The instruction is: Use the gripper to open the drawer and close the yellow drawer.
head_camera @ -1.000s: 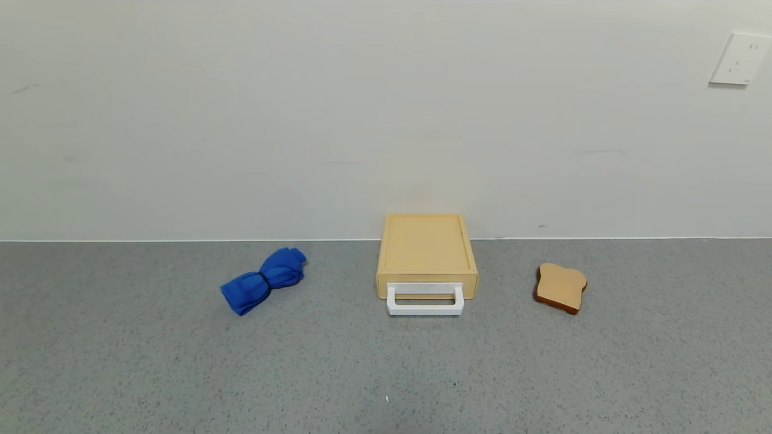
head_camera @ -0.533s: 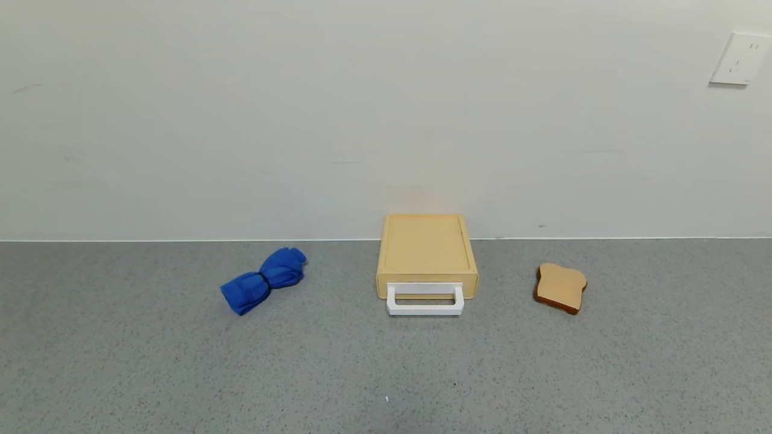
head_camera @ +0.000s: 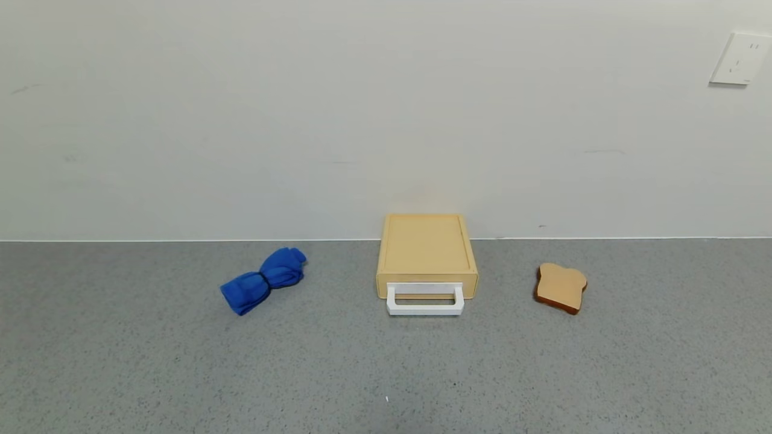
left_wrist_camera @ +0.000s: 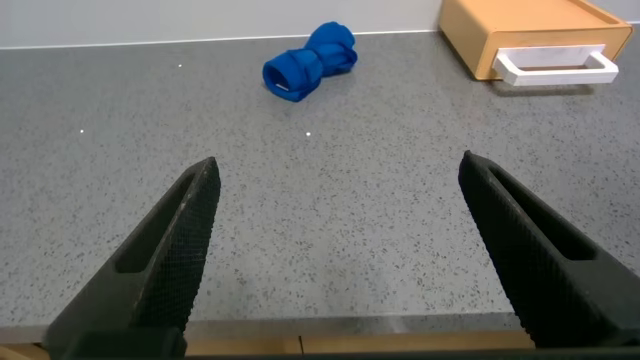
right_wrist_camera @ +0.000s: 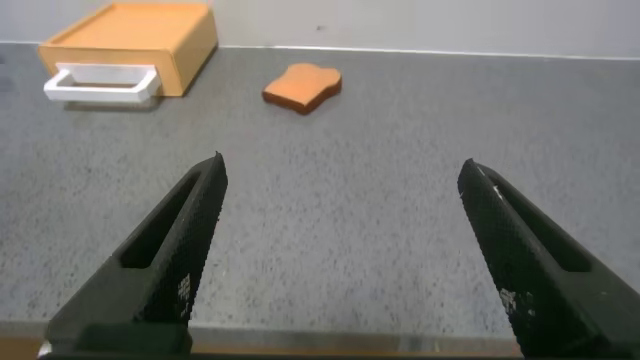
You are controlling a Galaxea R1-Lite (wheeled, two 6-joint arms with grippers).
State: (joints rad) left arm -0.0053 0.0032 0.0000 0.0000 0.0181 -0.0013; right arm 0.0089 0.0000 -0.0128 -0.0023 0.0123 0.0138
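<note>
The pale yellow drawer [head_camera: 426, 253] sits on the grey counter against the wall, shut, its white loop handle [head_camera: 425, 300] facing me. It also shows in the left wrist view [left_wrist_camera: 530, 35] and the right wrist view [right_wrist_camera: 135, 42]. Neither arm shows in the head view. My left gripper [left_wrist_camera: 338, 170] is open and empty, low over the counter's near edge, far from the drawer. My right gripper [right_wrist_camera: 342, 170] is open and empty too, near the front edge.
A rolled blue cloth [head_camera: 263, 280] lies left of the drawer. A tan toast slice [head_camera: 561, 287] lies right of it. A white wall socket [head_camera: 739, 58] is at the upper right. The counter's front edge [left_wrist_camera: 330, 335] runs just under both grippers.
</note>
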